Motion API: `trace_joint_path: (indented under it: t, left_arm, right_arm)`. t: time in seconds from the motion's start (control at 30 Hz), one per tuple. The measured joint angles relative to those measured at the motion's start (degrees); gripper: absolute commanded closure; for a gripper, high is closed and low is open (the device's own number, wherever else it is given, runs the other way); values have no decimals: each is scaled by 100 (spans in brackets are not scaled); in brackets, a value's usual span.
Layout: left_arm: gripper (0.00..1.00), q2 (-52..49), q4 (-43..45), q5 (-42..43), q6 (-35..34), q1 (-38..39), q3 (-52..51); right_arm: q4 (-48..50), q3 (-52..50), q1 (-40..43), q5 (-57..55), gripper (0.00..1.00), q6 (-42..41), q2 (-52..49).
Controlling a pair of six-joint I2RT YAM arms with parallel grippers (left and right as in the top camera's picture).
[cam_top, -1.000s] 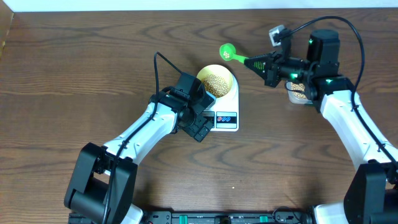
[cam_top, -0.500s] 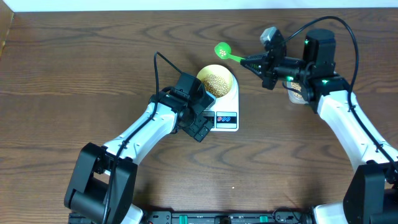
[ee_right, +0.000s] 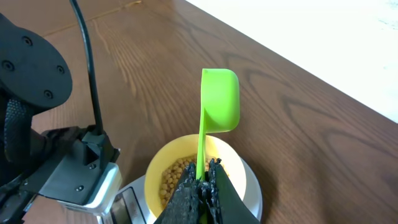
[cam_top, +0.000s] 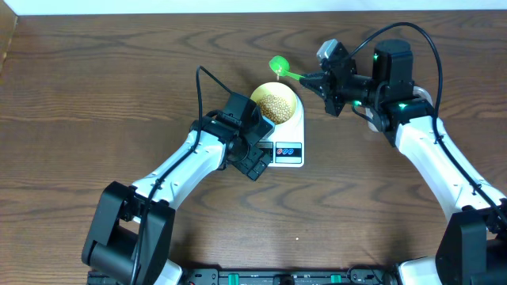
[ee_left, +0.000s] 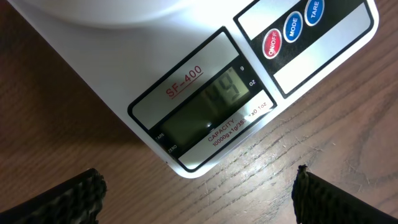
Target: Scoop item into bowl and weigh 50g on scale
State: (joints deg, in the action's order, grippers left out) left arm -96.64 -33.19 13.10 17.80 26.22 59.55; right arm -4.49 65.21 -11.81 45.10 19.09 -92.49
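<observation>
The white scale [cam_top: 294, 131] stands mid-table, and the pale-yellow bowl [cam_top: 295, 98] sits on its platform with tan beans [cam_top: 275, 105] in it. My right gripper [cam_top: 318, 81] is shut on the handle of a green scoop [cam_top: 278, 64], which hangs just beyond the bowl's far rim. In the right wrist view the scoop [ee_right: 221, 99] is turned on its side above the bowl [ee_right: 155, 174], and no beans show in it. My left gripper [cam_top: 255, 164] hangs open over the scale's display end. Its wrist view looks down on the display [ee_left: 205, 106], whose digits are faint.
Red and blue buttons [ee_left: 292, 28] lie beside the display. The left arm's black wrist [ee_right: 31, 87] stands close to the bowl's left side. A clear tub [cam_top: 369, 124] is mostly hidden under the right arm. Bare wooden table [cam_top: 95, 95] surrounds everything.
My right gripper has carried the green scoop leftward, nearer the bowl's far rim, rolling its wrist as it went. The left arm has stayed still.
</observation>
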Motion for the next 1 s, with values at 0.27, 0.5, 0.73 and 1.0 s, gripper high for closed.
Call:
trace_joint_path:
  t: [0.27, 0.5, 0.73, 1.0]
  left_arm:
    - [2, 0, 0, 0, 0, 0, 0]
    - [2, 0, 0, 0, 0, 0, 0]
    - [2, 0, 0, 0, 0, 0, 0]
    - [2, 0, 0, 0, 0, 0, 0]
  right_arm:
    - [-39, 0, 0, -44, 99, 28, 0]
    - [-39, 0, 0, -63, 99, 66, 0]
    - [-39, 0, 0, -66, 99, 68, 0]
    - [-39, 0, 0, -70, 99, -44, 0]
